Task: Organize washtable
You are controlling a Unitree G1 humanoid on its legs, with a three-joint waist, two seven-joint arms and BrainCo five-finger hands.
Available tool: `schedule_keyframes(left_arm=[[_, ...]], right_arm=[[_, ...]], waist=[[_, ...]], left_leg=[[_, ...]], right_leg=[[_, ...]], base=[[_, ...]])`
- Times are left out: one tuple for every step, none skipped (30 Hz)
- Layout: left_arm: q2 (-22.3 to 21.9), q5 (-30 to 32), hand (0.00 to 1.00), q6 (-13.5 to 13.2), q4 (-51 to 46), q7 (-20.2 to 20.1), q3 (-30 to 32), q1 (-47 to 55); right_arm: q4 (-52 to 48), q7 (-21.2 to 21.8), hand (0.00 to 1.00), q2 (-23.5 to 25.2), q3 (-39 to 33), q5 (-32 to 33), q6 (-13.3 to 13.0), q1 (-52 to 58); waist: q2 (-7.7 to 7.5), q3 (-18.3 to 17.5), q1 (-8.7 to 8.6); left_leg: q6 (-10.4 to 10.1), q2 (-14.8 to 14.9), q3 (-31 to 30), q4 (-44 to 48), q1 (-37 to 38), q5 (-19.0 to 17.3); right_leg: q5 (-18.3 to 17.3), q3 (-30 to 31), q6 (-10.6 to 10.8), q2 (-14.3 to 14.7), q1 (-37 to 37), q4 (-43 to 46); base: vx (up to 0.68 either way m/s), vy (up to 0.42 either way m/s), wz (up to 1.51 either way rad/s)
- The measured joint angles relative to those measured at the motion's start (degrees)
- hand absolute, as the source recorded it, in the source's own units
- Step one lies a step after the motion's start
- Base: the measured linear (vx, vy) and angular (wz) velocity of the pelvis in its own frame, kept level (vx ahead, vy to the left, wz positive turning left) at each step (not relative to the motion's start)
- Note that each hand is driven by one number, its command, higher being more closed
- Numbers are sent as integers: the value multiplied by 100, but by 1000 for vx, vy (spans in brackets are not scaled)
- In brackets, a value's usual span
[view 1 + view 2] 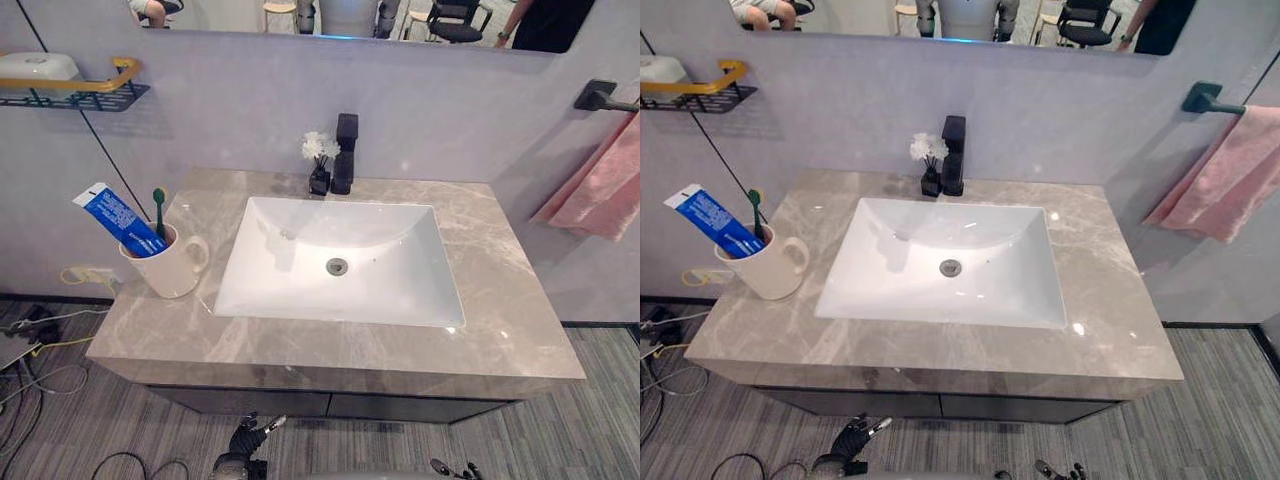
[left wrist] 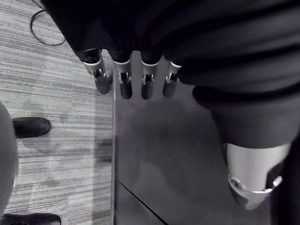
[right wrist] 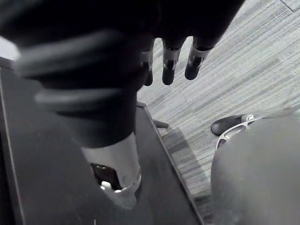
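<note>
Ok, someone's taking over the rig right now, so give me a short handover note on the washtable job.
Left hand: open, empty, low in front of the cabinet. Right hand: the same.
The mug stands on the counter left of the sink, with the toothpaste tube and toothbrush in it.
Done, it seems: tube and brush stowed in the mug.
Left: probably little; check before moving.
</note>
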Motion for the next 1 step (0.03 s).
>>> schedule_keyframes(left_arm=[[0, 3, 0, -2, 0, -1, 0, 0]], right_arm=[[29, 16, 0, -13, 51, 2, -16, -34]], waist=[[4, 3, -1]], left_leg=[[1, -12, -46, 8, -25, 1]], right_leg=[[-9, -38, 12, -10, 0, 0]], base=[[-16, 2, 13]])
